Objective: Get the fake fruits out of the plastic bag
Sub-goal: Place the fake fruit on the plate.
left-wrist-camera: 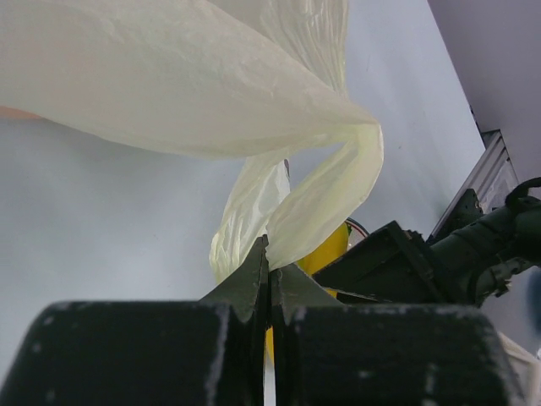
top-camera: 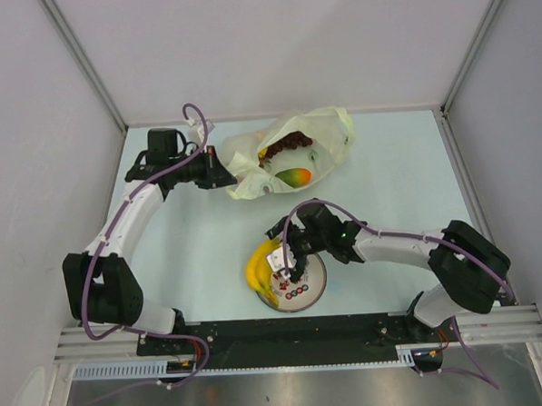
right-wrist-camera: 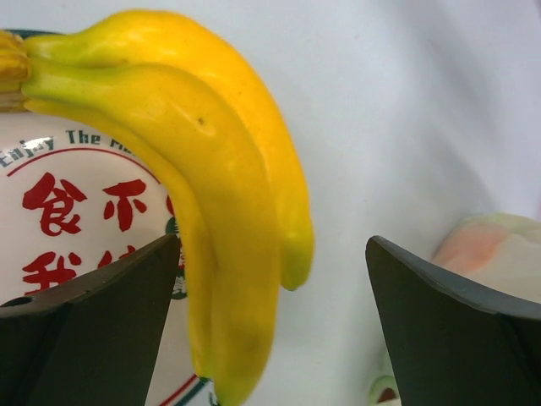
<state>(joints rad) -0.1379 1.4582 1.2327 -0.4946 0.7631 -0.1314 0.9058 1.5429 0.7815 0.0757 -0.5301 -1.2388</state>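
Note:
The plastic bag (top-camera: 291, 152) lies at the back of the table with its mouth open. Inside it show the mango (top-camera: 294, 176) and the dark grape bunch (top-camera: 286, 145); the orange is out of view. My left gripper (top-camera: 219, 175) is shut on the bag's left edge; in the left wrist view it (left-wrist-camera: 272, 269) pinches a strip of the bag (left-wrist-camera: 169, 76). The banana bunch (top-camera: 260, 269) lies on the left rim of the white plate (top-camera: 310, 290). My right gripper (top-camera: 291, 264) hangs open just above it, and the bananas (right-wrist-camera: 211, 194) lie between its jaws, untouched.
The plate (right-wrist-camera: 76, 211) has red characters on it. The bag with something orange-green inside (right-wrist-camera: 499, 245) shows at the right of the right wrist view. The right arm (left-wrist-camera: 439, 262) shows behind the bag in the left wrist view. Grey walls enclose the table.

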